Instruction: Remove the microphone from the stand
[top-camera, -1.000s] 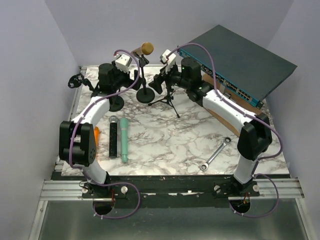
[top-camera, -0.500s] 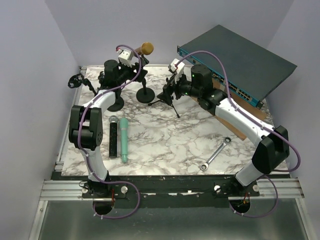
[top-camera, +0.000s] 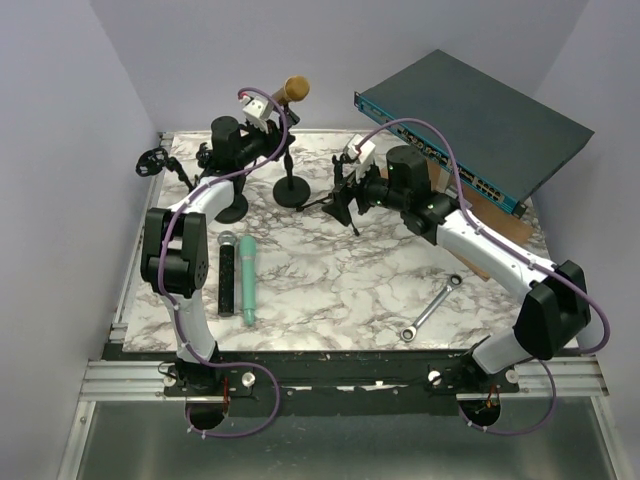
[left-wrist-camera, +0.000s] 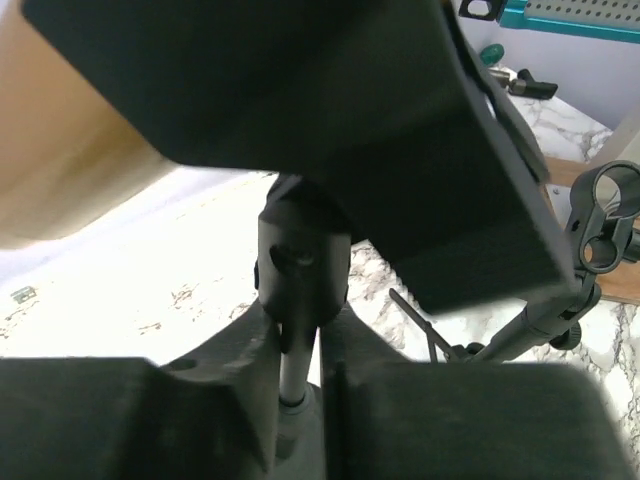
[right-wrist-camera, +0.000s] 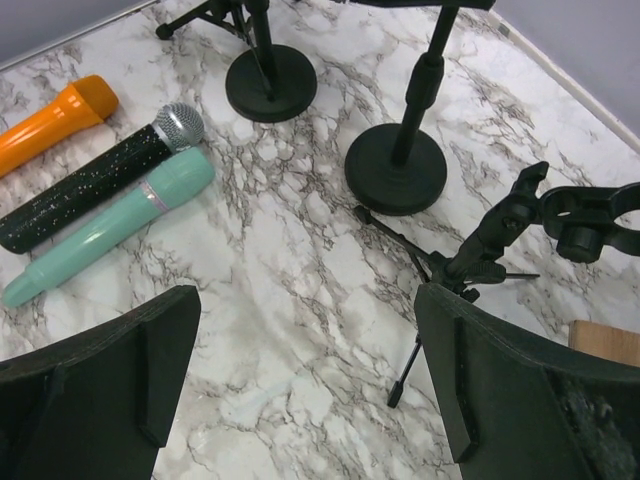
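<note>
- We see the microphone (top-camera: 294, 89) on its stand (top-camera: 291, 190), far across the desk (top-camera: 330, 280), tilting up-right;
- left end effector (top-camera: 270, 108), nearer, sits at the stand's pole; grip we cannot tell;
- right end effector (right-wrist-camera: 310, 375) gapes wide.

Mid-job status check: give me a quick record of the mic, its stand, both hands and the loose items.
microphone: gold-headed, at the top of the round-base stand
left hand: at the stand's pole, grip unclear
right hand: open, beside the tripod stand
lying loose: orange microphone, black microphone, teal microphone, wrench
</note>
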